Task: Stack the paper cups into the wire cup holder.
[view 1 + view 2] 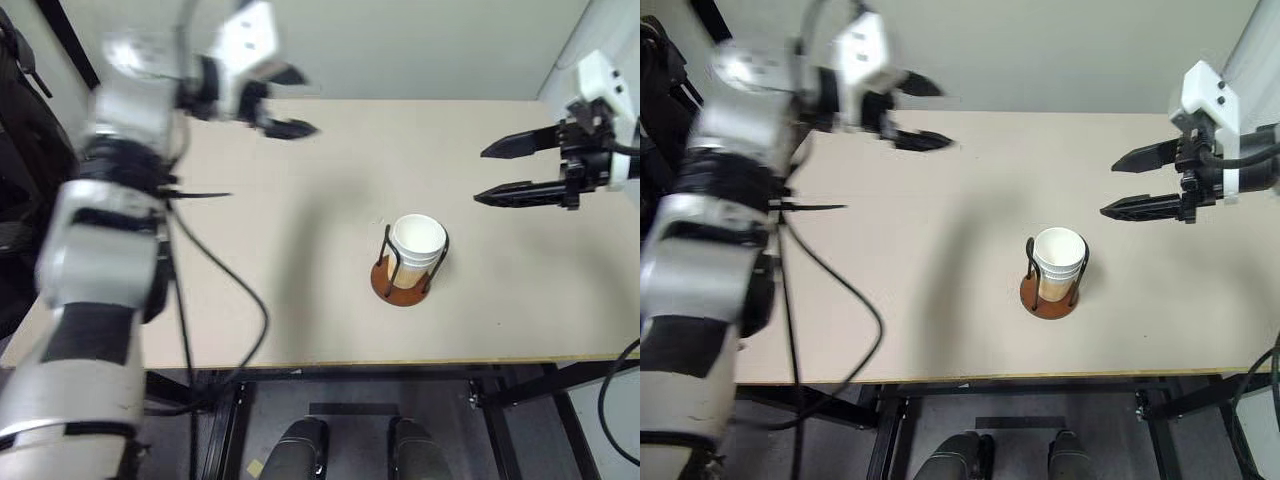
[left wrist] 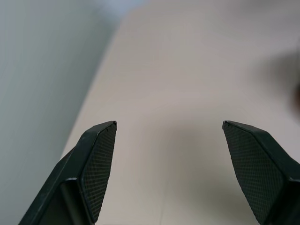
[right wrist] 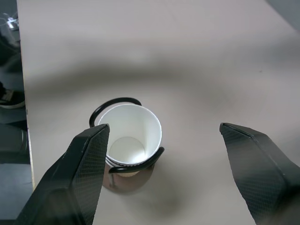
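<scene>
Silver-grey arm segments banded in black, loose black cables, white wrist housings, each hand (image 1: 510, 170) ending in two black, mesh-textured fingers (image 2: 96, 164).

Nested white paper cups (image 1: 417, 252) are seen inside the black wire cup holder (image 1: 404, 276) right of centre. The left gripper (image 1: 283, 103), upper left, and the right gripper (image 1: 497, 172), upper right, are spread wide.
</scene>
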